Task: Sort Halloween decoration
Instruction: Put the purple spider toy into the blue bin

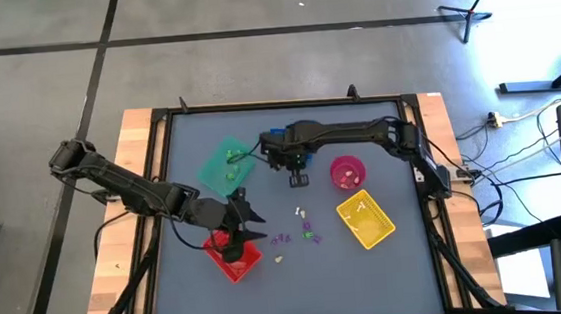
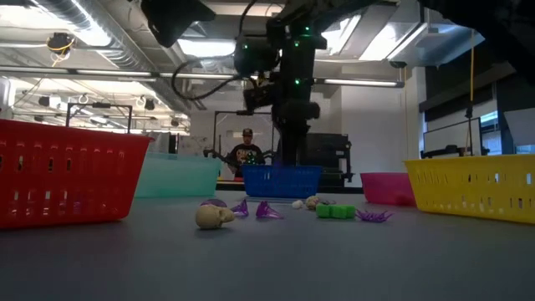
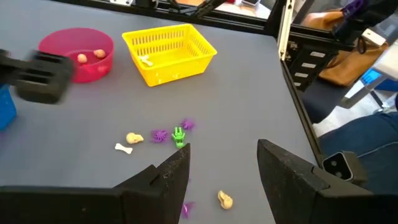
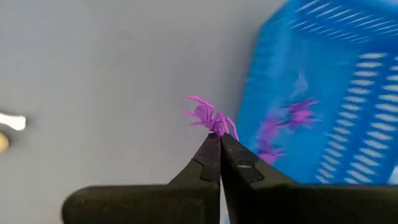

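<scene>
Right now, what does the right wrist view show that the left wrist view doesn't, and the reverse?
Only the right wrist view shows the right gripper shut on a purple spider, with more purple pieces lying inside the blue tray.

Only the left wrist view shows the left gripper open, the yellow tray, the pink bowl holding two small pale pieces, and loose trinkets: a green piece, a white bone and a small skull.

Both show the grey table and purple trinkets.
</scene>
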